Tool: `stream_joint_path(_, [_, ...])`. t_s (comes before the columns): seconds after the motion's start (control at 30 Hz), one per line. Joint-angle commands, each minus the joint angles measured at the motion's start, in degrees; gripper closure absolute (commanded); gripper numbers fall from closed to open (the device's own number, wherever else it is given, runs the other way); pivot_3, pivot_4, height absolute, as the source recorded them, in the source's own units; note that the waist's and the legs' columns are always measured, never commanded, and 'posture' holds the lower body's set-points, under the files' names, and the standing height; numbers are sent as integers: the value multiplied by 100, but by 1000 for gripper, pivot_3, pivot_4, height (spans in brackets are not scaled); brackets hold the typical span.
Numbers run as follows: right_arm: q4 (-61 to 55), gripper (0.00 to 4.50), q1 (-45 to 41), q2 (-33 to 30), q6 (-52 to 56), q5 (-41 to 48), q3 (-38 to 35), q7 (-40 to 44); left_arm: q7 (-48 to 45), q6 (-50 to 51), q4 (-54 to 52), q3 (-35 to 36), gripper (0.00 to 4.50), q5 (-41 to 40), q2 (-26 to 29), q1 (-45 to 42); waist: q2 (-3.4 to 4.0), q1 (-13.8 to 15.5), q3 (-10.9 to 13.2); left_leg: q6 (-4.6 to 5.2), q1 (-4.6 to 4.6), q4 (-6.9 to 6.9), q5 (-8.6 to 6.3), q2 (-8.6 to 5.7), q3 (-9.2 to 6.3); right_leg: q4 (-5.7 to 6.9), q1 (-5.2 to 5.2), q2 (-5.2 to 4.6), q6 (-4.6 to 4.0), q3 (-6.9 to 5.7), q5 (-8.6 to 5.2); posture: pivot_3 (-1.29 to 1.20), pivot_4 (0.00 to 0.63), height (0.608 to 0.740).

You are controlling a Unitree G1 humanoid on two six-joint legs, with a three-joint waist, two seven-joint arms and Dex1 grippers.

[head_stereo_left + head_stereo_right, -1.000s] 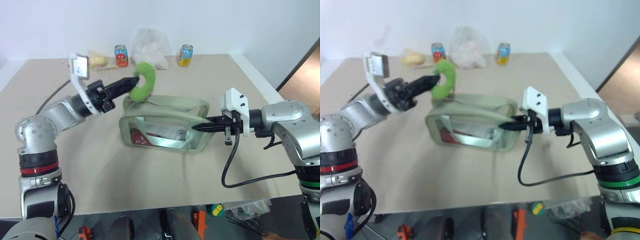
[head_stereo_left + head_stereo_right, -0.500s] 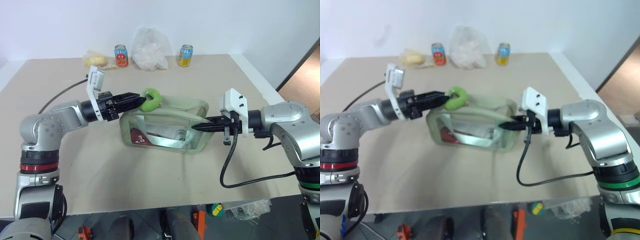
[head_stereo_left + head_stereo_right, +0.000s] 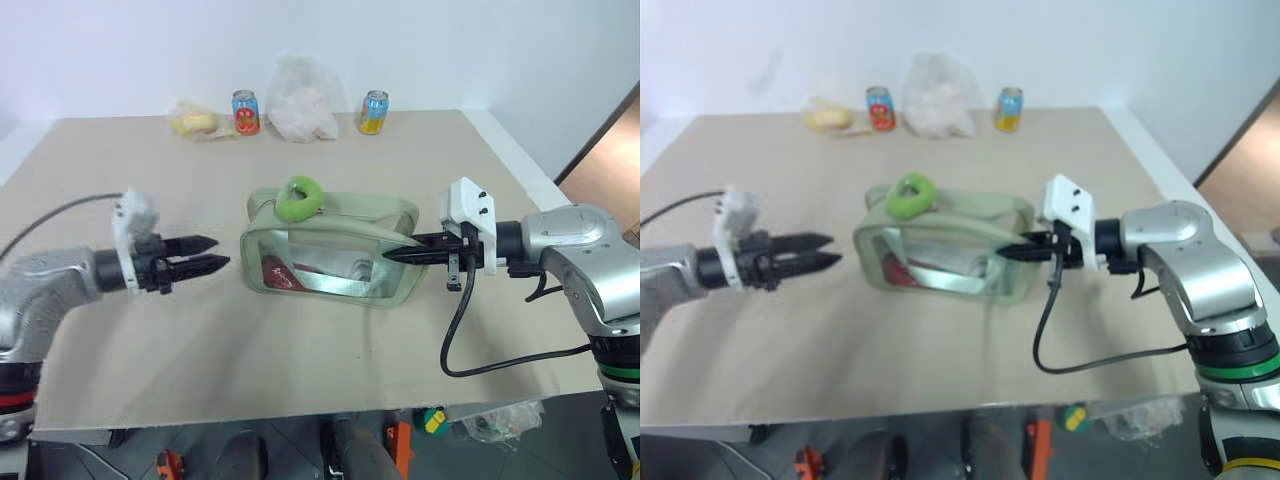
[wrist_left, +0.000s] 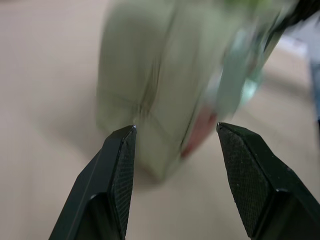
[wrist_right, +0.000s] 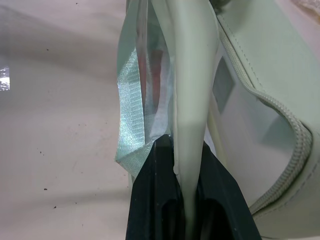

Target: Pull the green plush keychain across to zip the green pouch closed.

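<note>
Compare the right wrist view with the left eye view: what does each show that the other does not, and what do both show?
Right wrist view alone: the zipper seam up close, and the pale strap pinched between the shut fingers.

Left eye view alone: the keychain lying on the pouch's top left end, the left gripper open and apart from the pouch, two cans, a white bag and the table.

Both: the pouch with red contents behind its clear panel, and the right gripper holding its strap.
</note>
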Motion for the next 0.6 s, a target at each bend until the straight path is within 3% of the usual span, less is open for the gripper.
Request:
stream_joint_path(0.03, [-132,4500,-93,-6,-18,78,-102,51,10,-346,-6,-136,1848,186,-246,-286,-1,0,-1,0,1,0,0,1,-1,0,0,1,4,1,3,0,150,740])
stream_joint_path(0.27, [-270,4500,58,-53,77,143,-179,-2,-32,-282,119,-203,1848,152,-551,-634,-1,-15,-1,3,-8,-2,-2,7,-6,0,-5,10,-4,3,0,0,150,740])
stream_joint_path(0.37, [-365,4500,177,-82,139,210,-220,-4,-89,-279,160,-242,2590,153,-649,-587,-1,-18,-1,7,-7,-2,-4,8,-5,0,-6,10,-3,7,0,0,150,740])
stream_joint_path(0.53, [-431,4500,308,-124,193,253,-303,-43,-240,-210,-36,-211,4326,29,-690,-415,-1,-20,-1,7,-2,-2,-4,7,-6,0,-5,10,0,7,2,0,150,740])
stream_joint_path(0.6, [-440,4500,326,-137,205,256,-317,-53,-254,-170,-78,-204,4475,-11,-684,-376,-1,-14,-1,7,-3,-2,-4,7,-5,0,-4,9,0,7,2,0,150,740])
